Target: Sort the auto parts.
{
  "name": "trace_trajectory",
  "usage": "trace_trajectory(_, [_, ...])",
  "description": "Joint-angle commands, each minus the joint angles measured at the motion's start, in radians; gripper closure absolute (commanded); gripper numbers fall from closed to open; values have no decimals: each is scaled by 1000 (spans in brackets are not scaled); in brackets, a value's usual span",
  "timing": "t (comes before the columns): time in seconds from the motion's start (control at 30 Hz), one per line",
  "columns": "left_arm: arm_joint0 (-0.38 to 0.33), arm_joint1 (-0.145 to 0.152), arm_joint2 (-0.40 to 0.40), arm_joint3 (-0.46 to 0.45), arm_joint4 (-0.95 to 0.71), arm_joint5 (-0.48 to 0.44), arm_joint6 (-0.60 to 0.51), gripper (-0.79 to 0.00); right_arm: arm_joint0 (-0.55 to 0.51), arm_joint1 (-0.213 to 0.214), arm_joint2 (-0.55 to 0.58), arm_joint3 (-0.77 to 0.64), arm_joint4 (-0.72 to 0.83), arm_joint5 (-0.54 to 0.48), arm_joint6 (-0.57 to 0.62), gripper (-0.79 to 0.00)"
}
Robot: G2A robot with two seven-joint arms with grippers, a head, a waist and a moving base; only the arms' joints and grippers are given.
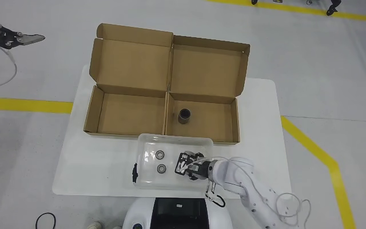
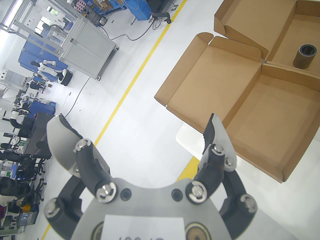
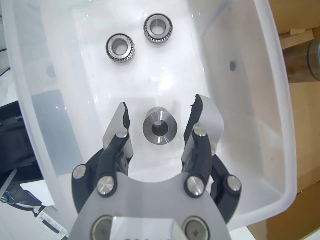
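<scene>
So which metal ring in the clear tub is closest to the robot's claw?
The smooth shiny sleeve, lined up right between the fingers of the open right gripper. The two ribbed bearings lie farther off, side by side, in the tub.

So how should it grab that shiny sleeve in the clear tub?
Across its round outer wall, coming down from above. The metal sleeve seems to stand on end, bore up, and the right gripper hangs open with a finger on either side; the tub walls hinder a sideways approach.
</scene>
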Motion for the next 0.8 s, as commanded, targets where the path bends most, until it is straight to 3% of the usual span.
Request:
trace_trajectory(0.0, [0,0,0,0,0,0,0,-785,4,0,-4,8,2,2,1,-453])
trace_trajectory(0.3, [0,0,0,0,0,0,0,-785,22,0,-21,47,13,13,13,-363])
trace_trajectory(0.37, [0,0,0,0,0,0,0,-785,25,0,-24,49,15,10,17,-289])
trace_trajectory(0.47, [0,0,0,0,0,0,0,-785,29,2,-24,49,15,8,27,-40])
trace_trajectory(0.5, [0,0,0,0,0,0,0,-785,30,3,-23,48,16,7,30,0])
trace_trajectory(0.77, [0,0,0,0,0,0,0,-785,29,11,-14,17,17,1,45,0])
